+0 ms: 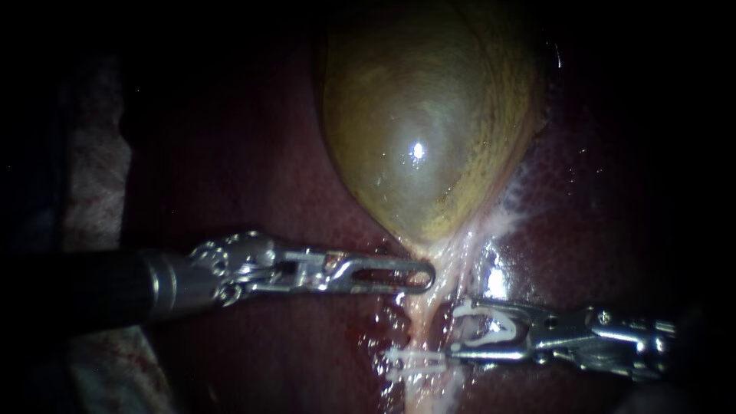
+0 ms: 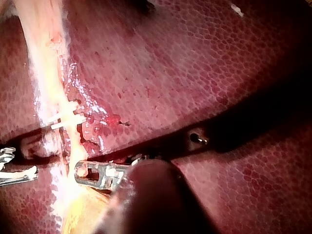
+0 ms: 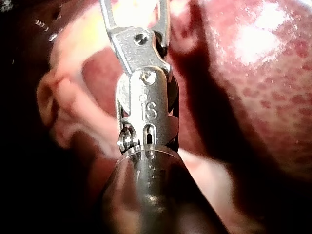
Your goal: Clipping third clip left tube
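Observation:
The yellow-green gallbladder [image 1: 422, 138] narrows to a pale tube [image 1: 420, 322] that runs down over the liver [image 1: 583, 230]. Two white clips lie across this tube; they also show in the left wrist view as the clips [image 2: 66, 119]. My left instrument [image 1: 429, 276] comes in level from the left, its slotted jaws shut on pale tissue at the gallbladder's neck [image 2: 80, 168]. My right instrument [image 1: 458, 331] sits just right of the tube and above the placed clips. Its jaws stand wide apart and hold a white clip [image 1: 502, 330] between them. The right wrist view shows that instrument [image 3: 136, 9] spread.
Dark red liver [image 2: 195, 73] surrounds the tube on all sides. Small spots of blood [image 1: 387, 318] lie left of the tube. A pale cloth [image 1: 92, 176] lies at the far left, beyond the liver's edge.

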`<state>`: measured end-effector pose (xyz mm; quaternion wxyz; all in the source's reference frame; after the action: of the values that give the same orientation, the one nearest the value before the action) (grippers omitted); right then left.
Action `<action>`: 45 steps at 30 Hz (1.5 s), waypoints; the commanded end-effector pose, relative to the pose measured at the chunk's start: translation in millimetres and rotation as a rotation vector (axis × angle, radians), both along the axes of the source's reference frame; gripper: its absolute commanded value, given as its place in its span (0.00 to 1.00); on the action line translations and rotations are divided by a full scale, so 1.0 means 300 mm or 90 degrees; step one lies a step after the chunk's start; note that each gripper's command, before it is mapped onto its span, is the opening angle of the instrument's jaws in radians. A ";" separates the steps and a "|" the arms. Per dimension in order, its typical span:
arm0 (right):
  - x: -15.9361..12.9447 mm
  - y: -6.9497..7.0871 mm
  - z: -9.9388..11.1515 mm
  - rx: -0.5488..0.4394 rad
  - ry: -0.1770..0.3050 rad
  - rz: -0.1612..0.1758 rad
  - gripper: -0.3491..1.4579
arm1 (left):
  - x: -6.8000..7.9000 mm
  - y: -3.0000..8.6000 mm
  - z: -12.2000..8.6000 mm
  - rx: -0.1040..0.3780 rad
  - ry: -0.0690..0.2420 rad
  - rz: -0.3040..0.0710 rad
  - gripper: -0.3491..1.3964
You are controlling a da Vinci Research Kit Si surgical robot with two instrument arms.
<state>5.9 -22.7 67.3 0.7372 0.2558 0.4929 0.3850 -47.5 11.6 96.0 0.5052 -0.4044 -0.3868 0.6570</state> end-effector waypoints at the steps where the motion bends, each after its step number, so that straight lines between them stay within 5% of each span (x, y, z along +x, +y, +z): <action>1: 0.0001 0.0000 0.0000 0.000 0.000 0.000 0.50 | 0.0000 0.0000 0.0000 0.000 0.000 0.000 0.00; 13: 0.0029 -0.0006 -0.0003 0.002 0.004 -0.002 0.50 | 0.0007 0.0003 -0.0016 0.003 -0.002 0.002 0.00; 24: 0.0097 -0.0015 0.0008 0.005 0.012 -0.006 0.50 | 0.0084 0.0015 -0.0109 0.014 -0.006 0.010 0.00; 45: 0.0181 -0.0039 0.0166 0.012 -0.024 -0.034 0.50 | 0.0145 -0.0017 -0.0221 0.024 0.000 0.022 0.00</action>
<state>11.4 -24.0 72.5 0.7551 0.2681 0.4669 0.3743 -43.1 11.1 89.3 0.5012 -0.3882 -0.4059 0.6583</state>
